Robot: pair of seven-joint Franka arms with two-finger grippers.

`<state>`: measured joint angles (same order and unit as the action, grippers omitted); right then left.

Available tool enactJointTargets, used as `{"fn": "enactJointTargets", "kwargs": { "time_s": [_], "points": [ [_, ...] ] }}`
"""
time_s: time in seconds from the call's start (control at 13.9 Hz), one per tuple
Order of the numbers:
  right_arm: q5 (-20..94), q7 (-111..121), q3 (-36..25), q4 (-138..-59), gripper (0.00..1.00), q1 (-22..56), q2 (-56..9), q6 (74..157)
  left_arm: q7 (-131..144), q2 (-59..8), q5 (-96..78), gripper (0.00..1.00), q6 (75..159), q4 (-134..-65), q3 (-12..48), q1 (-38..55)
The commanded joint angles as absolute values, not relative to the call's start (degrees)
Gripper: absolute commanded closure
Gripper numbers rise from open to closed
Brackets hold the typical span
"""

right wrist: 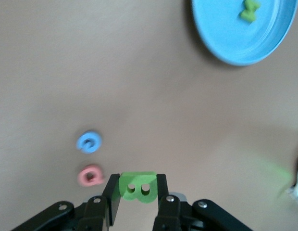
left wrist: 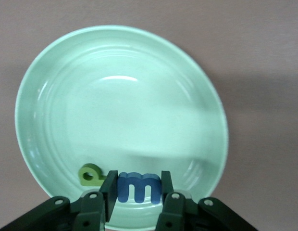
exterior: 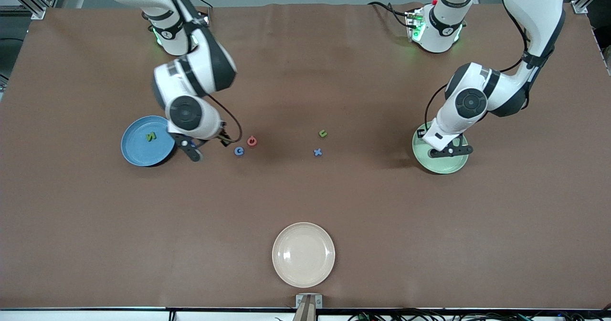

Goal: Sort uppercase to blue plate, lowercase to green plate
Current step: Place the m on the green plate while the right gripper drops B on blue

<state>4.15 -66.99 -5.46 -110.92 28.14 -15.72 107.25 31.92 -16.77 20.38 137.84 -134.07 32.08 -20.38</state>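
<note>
two grippers loaded: each arm has a foam letter pinched between its fingers.
right gripper: clamped on the green b, up in the air over bare table beside the blue plate, with the blue c and the red ring letter close by.
key relation: the blue plate lies toward the right arm's end of the table from that gripper, just beside it; my guess is a short carry that way puts the b over the dish.
b's axis: its two holes sit side by side between the fingers, so the letter lies lengthwise across the grip.
blue plate contents: green n lies in it.
left gripper: closed on the blue m, low over the green plate, above the plate's rim edge and not its middle.
green plate contents: green p rests on the inner slope, just beside the m.
left arm pose: bent down from its base, wrist steep over the plate; a release there looks likely to land the m inside, though close to the rim.
right arm pose: folded low, wrist tilted over the table.
still loose on table: blue c and red ring letter, near each other; green hooked letter and blue x at mid-table, the x nearer the front camera.
cream plate: close to the front camera, nothing in it.
</note>
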Motion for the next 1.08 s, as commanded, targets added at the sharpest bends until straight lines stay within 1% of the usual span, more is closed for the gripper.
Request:
{"fn": "enactJointTargets", "kwargs": {
  "time_s": [0.0,0.22,0.43,0.5,0.65,0.72,0.86,0.93,1.0],
  "points": [
    [3.5,-58.0,-4.6,-119.3,0.98,21.2,-9.9,108.3,31.7,-16.5,21.4,0.86,141.0,-136.0,33.0,-21.5],
    [-2.3,-54.9,-4.6,-122.5,0.98,16.5,-9.5,108.9,31.8,-17.3,21.4,0.82,141.6,-136.6,33.0,-21.5],
    [-2.5,-49.1,-4.6,-122.9,0.98,11.5,-9.5,108.9,31.8,-18.1,21.3,0.77,141.9,-136.9,33.0,-21.4],
    [-2.5,-47.4,-4.6,-123.0,0.98,10.0,-9.6,109.0,31.8,-18.2,21.3,0.7,141.9,-136.9,33.0,-21.4],
    [-3.2,-45.1,-4.6,-123.0,0.97,7.6,-9.9,109.2,31.7,-18.1,21.3,0.3,141.9,-136.9,33.0,-21.4],
    [-3.5,-43.9,-4.6,-123.0,0.97,6.3,-9.9,109.5,31.7,-17.9,21.3,0.24,141.9,-136.8,33.0,-21.4],
    [-3.7,-41.1,-4.6,-123.0,0.94,4.1,-10.0,110.2,31.7,-17.2,21.4,0.23,141.7,-136.5,33.2,-21.4],
    [-3.7,-40.8,-4.6,-123.0,0.84,3.4,-10.0,110.2,31.9,-17.0,21.3,0.17,141.6,-136.1,34.2,-21.4],
    [-3.7,-40.7,-4.5,-123.0,0.5,3.3,-10.1,110.2,32.1,-16.6,21.3,0.02,141.5,-135.4,35.4,-21.4]
  ]
}}
